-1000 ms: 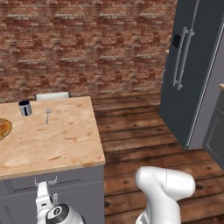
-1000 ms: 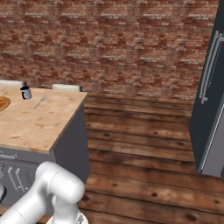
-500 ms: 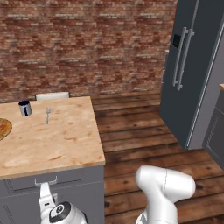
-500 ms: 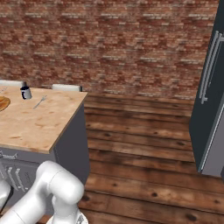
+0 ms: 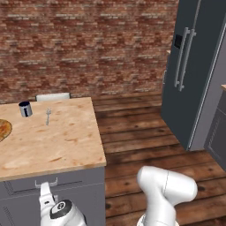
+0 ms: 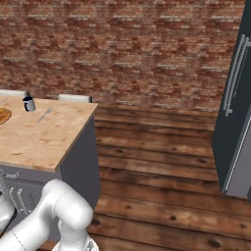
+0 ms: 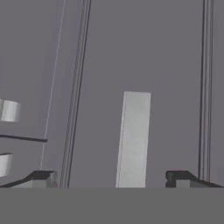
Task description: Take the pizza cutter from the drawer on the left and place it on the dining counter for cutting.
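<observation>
The robot's gripper (image 7: 111,179) hangs low against the dark grey front of the kitchen island, jaws spread wide either side of the silver bar handle (image 7: 133,139) of the drawer (image 7: 140,65), lined up, it appears, to close on the bar and pull. The hand camera is rolled, so the horizontal handle reads as upright. The drawer is shut, and the pizza cutter, presumably inside, cannot be seen. Above, the dining worktop (image 5: 57,148) carries a small dark cup (image 5: 25,109), a fork (image 5: 48,116) and the edge of what looks like a pizza (image 5: 3,129), which would explain where the cutter is wanted. Against the frames a second earlier, the arm's wrist has crept slightly nearer the drawer front; nothing on the worktop has moved.
</observation>
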